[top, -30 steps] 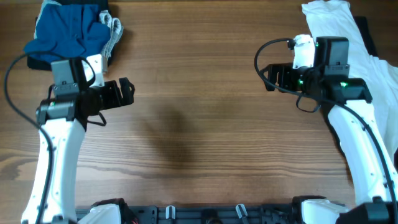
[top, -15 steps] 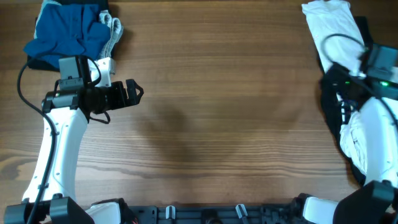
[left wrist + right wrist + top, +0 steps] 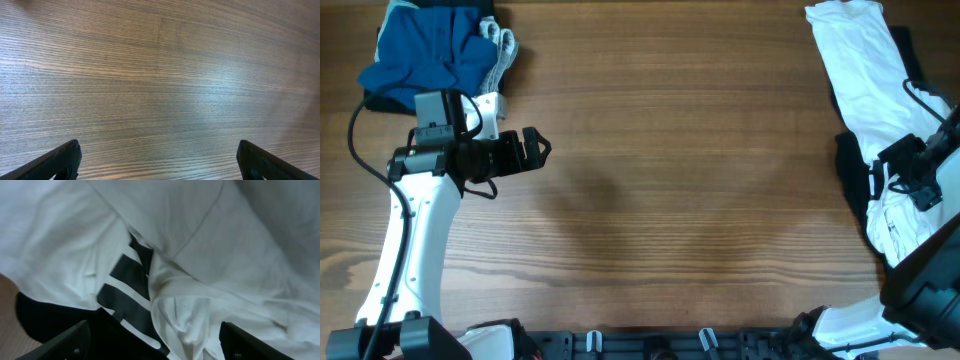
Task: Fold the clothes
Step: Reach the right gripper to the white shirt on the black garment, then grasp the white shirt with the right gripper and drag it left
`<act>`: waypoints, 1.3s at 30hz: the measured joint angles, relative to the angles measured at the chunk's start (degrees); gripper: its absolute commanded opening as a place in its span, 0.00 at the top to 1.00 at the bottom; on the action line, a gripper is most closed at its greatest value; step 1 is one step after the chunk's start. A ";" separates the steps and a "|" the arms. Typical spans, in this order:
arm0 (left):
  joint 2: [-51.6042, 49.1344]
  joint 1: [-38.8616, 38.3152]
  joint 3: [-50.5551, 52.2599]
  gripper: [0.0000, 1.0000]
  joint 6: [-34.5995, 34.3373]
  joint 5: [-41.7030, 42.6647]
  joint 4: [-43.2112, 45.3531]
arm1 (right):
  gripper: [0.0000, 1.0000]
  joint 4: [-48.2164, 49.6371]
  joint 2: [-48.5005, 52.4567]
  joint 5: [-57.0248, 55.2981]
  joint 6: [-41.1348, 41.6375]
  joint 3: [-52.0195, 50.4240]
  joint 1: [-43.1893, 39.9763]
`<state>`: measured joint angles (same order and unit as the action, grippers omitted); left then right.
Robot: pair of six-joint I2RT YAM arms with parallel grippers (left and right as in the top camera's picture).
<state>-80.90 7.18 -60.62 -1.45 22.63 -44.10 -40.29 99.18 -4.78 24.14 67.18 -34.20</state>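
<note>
The clothes lie in two heaps. A large white T-shirt with a black bar print stretches down the right edge over a black garment. My right gripper hangs low over this heap. In the right wrist view its jaws stand wide apart, open, with a bunched fold of the white T-shirt between them, not pinched. My left gripper is open over bare wood, and nothing lies between its fingers.
A crumpled blue garment and a grey-white one sit at the far left corner, just behind the left arm. The wooden table spreads between the two arms. The black garment shows under the shirt's edge.
The right arm has swung from over the table to the right edge and come down low over the clothes heap. The left arm shifted slightly right, then held still.
</note>
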 measured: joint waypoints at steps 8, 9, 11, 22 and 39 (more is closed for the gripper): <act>0.00 0.00 0.00 0.00 0.00 0.00 0.00 | 0.35 5.09 0.57 0.07 2.47 -2.69 0.00; -0.02 0.00 0.00 0.00 0.00 0.00 0.00 | 0.41 5.86 0.72 0.22 2.82 -3.50 0.00; -0.02 0.00 0.00 0.00 0.00 0.00 0.00 | 0.57 7.17 1.55 0.24 3.08 -4.83 0.00; -0.04 0.00 0.00 0.00 0.00 0.00 0.00 | 0.96 10.99 2.43 2.03 2.12 -6.47 0.00; 4.59 0.09 -2.99 0.00 -0.42 -0.26 1.38 | 0.96 6.95 -15.61 18.93 0.96 -0.44 43.63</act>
<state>-76.31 7.27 -63.61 -1.87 22.37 -42.72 -33.34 83.57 14.15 25.10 66.74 9.43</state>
